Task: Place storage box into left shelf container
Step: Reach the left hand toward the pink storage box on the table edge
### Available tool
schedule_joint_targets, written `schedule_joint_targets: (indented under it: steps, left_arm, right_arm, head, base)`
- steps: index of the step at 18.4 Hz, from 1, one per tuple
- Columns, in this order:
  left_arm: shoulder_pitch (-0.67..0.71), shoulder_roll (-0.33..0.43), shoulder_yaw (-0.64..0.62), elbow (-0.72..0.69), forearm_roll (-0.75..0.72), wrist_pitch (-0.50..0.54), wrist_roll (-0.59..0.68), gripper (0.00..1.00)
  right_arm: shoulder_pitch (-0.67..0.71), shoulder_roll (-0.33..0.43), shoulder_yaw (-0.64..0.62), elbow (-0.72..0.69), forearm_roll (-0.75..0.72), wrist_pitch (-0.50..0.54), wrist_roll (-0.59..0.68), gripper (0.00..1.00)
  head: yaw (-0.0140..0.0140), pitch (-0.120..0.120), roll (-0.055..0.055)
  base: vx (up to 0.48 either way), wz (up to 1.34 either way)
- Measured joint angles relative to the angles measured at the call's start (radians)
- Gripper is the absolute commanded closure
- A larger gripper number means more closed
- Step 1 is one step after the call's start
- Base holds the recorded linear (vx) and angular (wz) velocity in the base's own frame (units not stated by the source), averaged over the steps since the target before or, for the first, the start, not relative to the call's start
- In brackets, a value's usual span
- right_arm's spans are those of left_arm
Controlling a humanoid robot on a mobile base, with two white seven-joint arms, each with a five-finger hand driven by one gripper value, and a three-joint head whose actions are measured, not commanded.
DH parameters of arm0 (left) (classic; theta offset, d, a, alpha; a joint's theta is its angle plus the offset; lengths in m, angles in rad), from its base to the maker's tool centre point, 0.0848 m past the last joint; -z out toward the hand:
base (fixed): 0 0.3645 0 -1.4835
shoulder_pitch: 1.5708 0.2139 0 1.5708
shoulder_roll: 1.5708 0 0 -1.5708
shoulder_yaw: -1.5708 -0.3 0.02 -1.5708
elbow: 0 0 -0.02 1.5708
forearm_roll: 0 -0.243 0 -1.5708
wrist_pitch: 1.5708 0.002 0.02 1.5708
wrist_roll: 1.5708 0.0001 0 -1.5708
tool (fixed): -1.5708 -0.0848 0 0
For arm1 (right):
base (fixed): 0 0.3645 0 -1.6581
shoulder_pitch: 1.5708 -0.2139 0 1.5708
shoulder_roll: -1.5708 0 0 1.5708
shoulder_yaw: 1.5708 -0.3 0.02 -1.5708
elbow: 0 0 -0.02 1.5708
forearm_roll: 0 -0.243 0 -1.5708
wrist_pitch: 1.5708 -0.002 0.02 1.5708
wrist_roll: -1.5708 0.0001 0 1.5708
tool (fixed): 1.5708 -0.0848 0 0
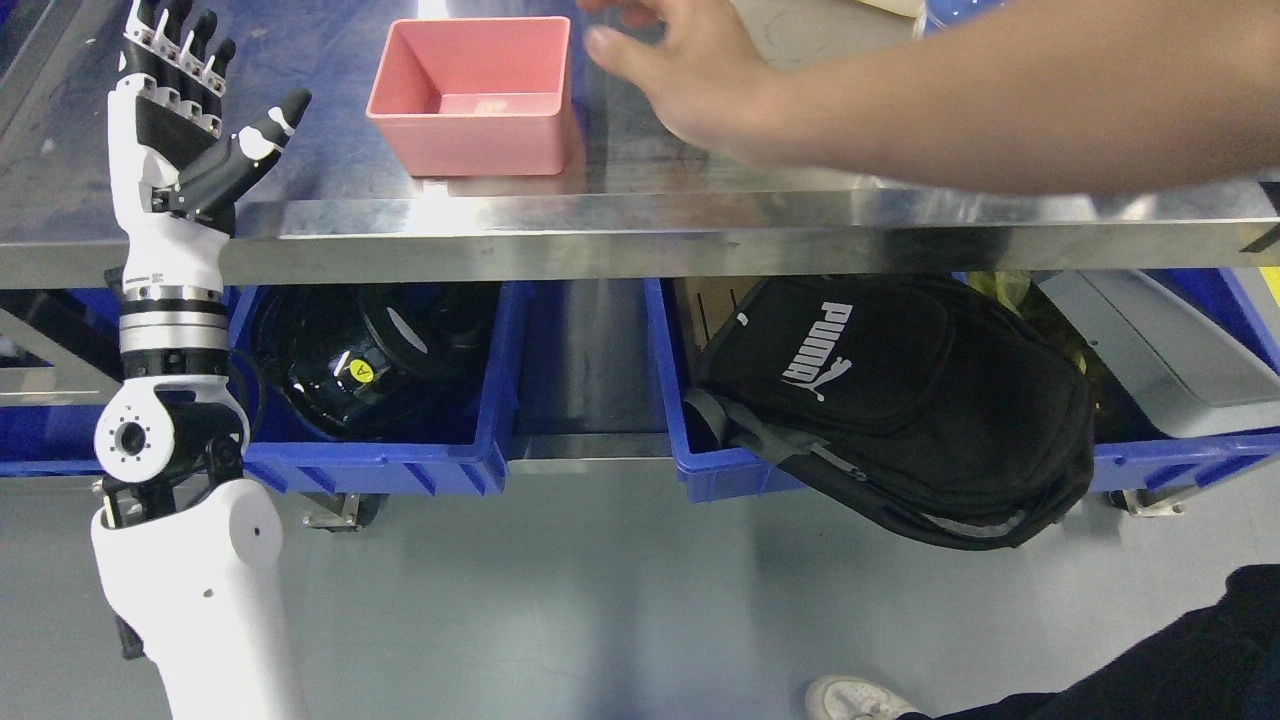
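Note:
A pink storage box (472, 95) stands upright and empty on the steel table top (330, 150). My left hand (195, 95) is raised over the table's left end, well to the left of the box, its fingers spread and holding nothing. A person's hand (690, 75) hovers just right of the box, not touching it as far as I can see. Under the table's edge, a blue container (385, 465) on the left holds a black helmet (350, 365). My right arm does not show.
A second blue container (715, 470) on the lower shelf holds a black Puma backpack (890, 400) that spills over its front. A grey case (1160, 350) sits at the far right. The person's forearm (1050, 100) crosses the table's right half, and a shoe (855, 698) rests on the floor.

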Motion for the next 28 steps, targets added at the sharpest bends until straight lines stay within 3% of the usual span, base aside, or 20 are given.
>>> schedule_joint_targets:
  steps: [6,13,16,24,28]
  left_arm:
    - [-0.021,0.038,-0.001,0.002,-0.003,0.002,-0.057,0.0]
    - [-0.098,0.172,0.01,0.022,-0.01,0.001,-0.53,0.0]
    - [-0.121,0.236,-0.009,0.038,-0.026,-0.003,-0.649,0.0]
    - [-0.231,0.426,-0.151,0.084,-0.143,-0.015,-0.717,0.04]
    - [-0.264,0.485,-0.23,0.108,-0.166,-0.006,-0.755,0.06]
  right_arm:
    - [0.0,0.0,0.0,0.0,0.0,0.004,-0.002,0.0]
    - [0.0,0.0,0.0,0.0,0.0,0.004,0.002,0.0]
    - [0.0,0.0,0.0,0.0,0.0,0.004,0.003,0.0]
    - [0.0,0.0,0.0,0.0,0.0,0.007,0.005,0.0]
    - [0.0,0.0,0.0,0.0,0.0,0.006,0.008,0.0]
  head:
    - [0.0,0.0,0.0]
    - [0.0,0.0,0.0]
    - [0.0,0.0,0.0]
    - [0.0,0.0,0.0]
    - [0.0,0.0,0.0]
  base:
    - [0.021,-0.18]
    - [-0.003,0.01]
    - [0.0,0.0]
    - [0.0,0.0]
    - [0.0,0.0]
